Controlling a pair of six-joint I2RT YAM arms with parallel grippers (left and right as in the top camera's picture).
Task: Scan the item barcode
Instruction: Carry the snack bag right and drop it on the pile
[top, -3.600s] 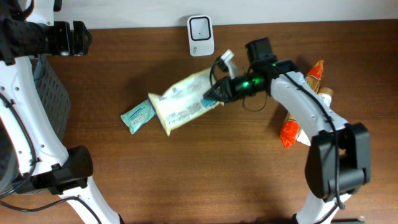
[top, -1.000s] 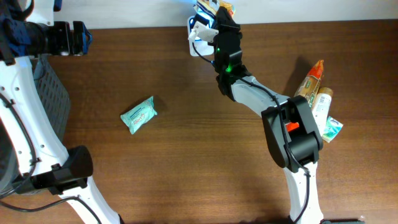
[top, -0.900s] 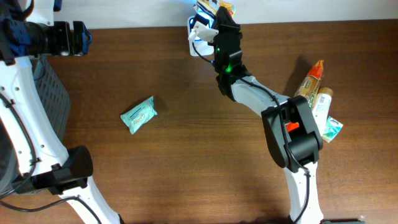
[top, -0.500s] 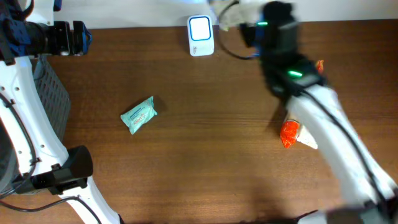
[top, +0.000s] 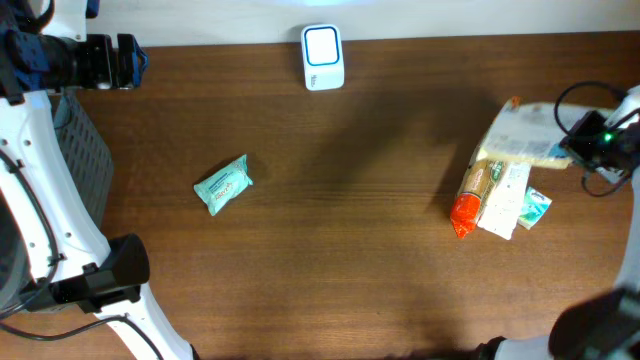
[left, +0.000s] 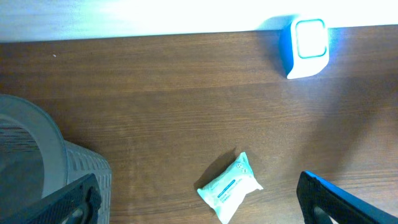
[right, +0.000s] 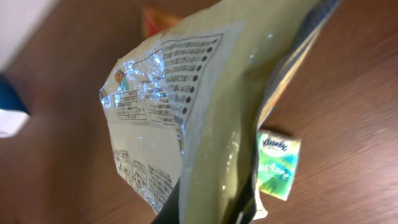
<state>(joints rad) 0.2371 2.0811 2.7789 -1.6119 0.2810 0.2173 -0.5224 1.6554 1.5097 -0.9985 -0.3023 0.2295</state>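
The right jaws are clamped together on one edge of a pale green printed pouch (top: 520, 140) at the far right of the overhead frame. In the right wrist view the pouch (right: 186, 112) fills the middle of the picture, glossy and creased, with a panel of small print turned toward the camera; no barcode can be made out on that face. Just past the pouch lies a small pile: an orange packet (top: 463, 208), a white pack (top: 505, 195) and a green tissue pack (top: 536, 207), which also shows at the lower right of the wrist view (right: 277, 165); whether the pouch rests on the pile or hangs just above it cannot be told.

The barcode scanner (top: 323, 45) stands at the top centre of the tabletop (top: 350, 250), well apart from the pouch, its face lit. A teal wipes packet (top: 225, 184) lies alone at centre left. The left jaws stand wide apart and empty at the upper left, fingertips (left: 78, 199) in the bottom corners of their own view, above the teal packet (left: 230, 186), the scanner (left: 306, 40) and a grey basket (left: 37, 168).

The step looks like a transfer from scanner to pile. When setting down, lower the pouch flat onto the pile before the jaws part, so the slick film does not slide off; when scanning, hold it by the edge as now, find the barcode, turn that face squarely to the lit window, and keep the film taut, since creases and glare may spoil a read.
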